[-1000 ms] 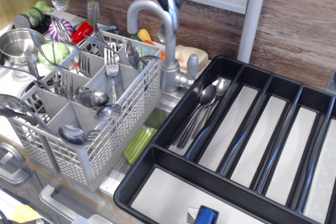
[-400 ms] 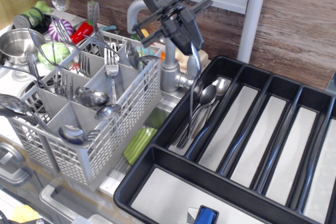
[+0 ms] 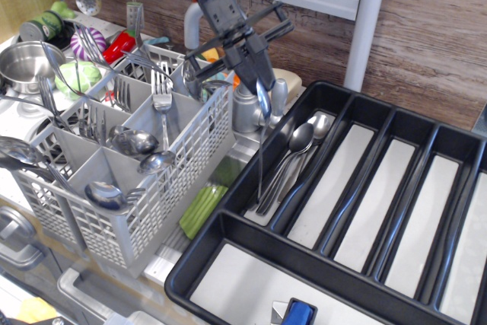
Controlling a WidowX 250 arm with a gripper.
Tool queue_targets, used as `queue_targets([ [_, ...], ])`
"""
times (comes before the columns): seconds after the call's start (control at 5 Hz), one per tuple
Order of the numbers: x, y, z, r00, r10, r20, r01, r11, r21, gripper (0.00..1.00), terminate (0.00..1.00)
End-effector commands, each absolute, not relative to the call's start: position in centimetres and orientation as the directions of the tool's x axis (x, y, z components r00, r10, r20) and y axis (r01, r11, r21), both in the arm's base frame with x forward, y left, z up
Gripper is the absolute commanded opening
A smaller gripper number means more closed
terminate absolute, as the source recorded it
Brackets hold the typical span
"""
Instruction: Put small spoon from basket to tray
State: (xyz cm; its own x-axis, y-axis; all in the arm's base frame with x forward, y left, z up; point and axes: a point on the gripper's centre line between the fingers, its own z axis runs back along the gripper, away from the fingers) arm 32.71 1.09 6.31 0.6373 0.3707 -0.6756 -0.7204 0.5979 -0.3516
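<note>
My gripper (image 3: 255, 74) hangs over the gap between the grey lattice basket (image 3: 114, 157) and the black tray (image 3: 342, 211). It is shut on the bowl end of a small spoon (image 3: 262, 138), which hangs upright with its thin handle pointing down. The handle tip is just above the tray's leftmost compartment, beside several spoons (image 3: 293, 157) lying there. The basket holds forks and larger spoons in its compartments.
A steel tap (image 3: 240, 74) stands right behind the gripper and the spoon. A steel pot (image 3: 23, 62) and coloured items sit at the far left. A green sponge (image 3: 202, 209) lies below the basket. A blue object (image 3: 299, 313) sits at the tray's front.
My gripper has come down from the top edge and shifted left with the spoon. The spoon's handle now reaches the tray's left compartment.
</note>
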Motion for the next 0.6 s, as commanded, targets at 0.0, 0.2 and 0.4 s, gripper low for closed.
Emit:
queue_targets([
  [0.0,33.2,2.6,5.9,0.717,0.382,-0.583,-0.674,0.595,-0.439,0.0,0.0],
  [0.2,32.8,3.1,4.2,0.77,0.394,-0.502,-0.627,0.612,-0.482,1.0,0.0],
  [0.4,32.8,3.1,4.2,0.77,0.394,-0.502,-0.627,0.612,-0.482,1.0,0.0],
])
